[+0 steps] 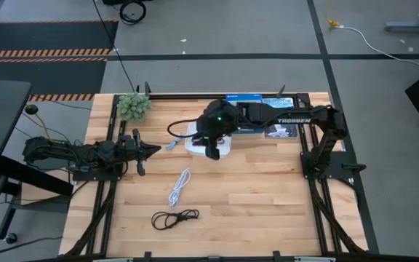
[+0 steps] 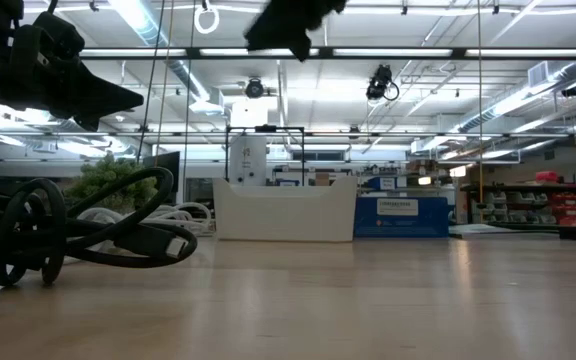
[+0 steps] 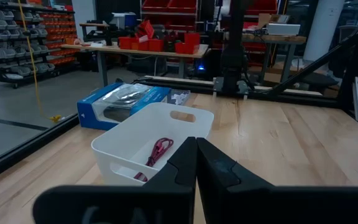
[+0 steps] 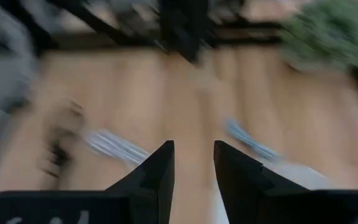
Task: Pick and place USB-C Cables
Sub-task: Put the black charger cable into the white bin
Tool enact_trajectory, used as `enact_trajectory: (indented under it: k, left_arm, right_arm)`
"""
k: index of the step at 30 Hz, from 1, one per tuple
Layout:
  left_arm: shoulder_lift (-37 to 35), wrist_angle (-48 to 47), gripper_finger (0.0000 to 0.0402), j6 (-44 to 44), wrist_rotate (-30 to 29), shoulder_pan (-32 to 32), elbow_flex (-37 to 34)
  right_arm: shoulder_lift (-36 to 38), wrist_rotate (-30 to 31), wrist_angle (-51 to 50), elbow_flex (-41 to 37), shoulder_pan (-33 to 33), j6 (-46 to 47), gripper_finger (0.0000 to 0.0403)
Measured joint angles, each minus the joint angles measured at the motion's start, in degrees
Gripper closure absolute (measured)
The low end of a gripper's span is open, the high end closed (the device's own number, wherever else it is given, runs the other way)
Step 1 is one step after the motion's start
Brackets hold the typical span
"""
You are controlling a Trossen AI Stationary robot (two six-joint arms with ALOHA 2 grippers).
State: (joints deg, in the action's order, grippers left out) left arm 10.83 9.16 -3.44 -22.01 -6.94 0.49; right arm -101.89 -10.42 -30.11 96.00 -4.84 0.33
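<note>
Right gripper [image 1: 212, 153]: hung above the white tray [image 1: 195, 145], fingers spread with a plain gap between them, nothing held.
Right arm: reached from its base at the table's right edge across to the tray, wrist bent downward.
White tray: sat on the wood near the table's back edge; a dark red cable [image 3: 158, 150] lay inside it.
White cable [image 1: 180, 187]: lay stretched on the boards in front of the tray, well apart from it.
Black cable [image 1: 173, 217]: lay coiled on the boards, farther from the tray than the white one.
Left gripper [image 1: 151, 151]: hung in the air beside the tray's left side, fingers pressed together, empty.
Table [image 1: 268, 204]: pale wooden planks in a dark frame; a blue box [image 3: 120, 104] lay behind the tray, a green plant [image 1: 134, 106] at the back left corner.
Room: grey floor, shelving, bright ceiling lights beyond the table.
</note>
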Motion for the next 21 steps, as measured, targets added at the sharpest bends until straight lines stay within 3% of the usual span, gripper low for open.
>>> enact_trajectory:
  k: [4, 14, 21]
  left_arm:
    - [0.0, 0.0, 0.0388, 0.0, 0.0, 0.0, 0.0]
    - [0.0, 0.0, 0.0388, 0.0, 0.0, 0.0, 0.0]
    - [0.0, 0.0, 0.0388, 0.0, 0.0, 0.0, 0.0]
  right_arm:
    - [0.0, -4.0, 4.7, 0.5, 3.2, 6.0, 0.0284]
    - [0.1, -5.9, 8.7, 0.5, 10.7, 10.2, 0.0284]
    - [0.3, -3.0, 9.7, 3.0, 15.9, 13.5, 0.0284]
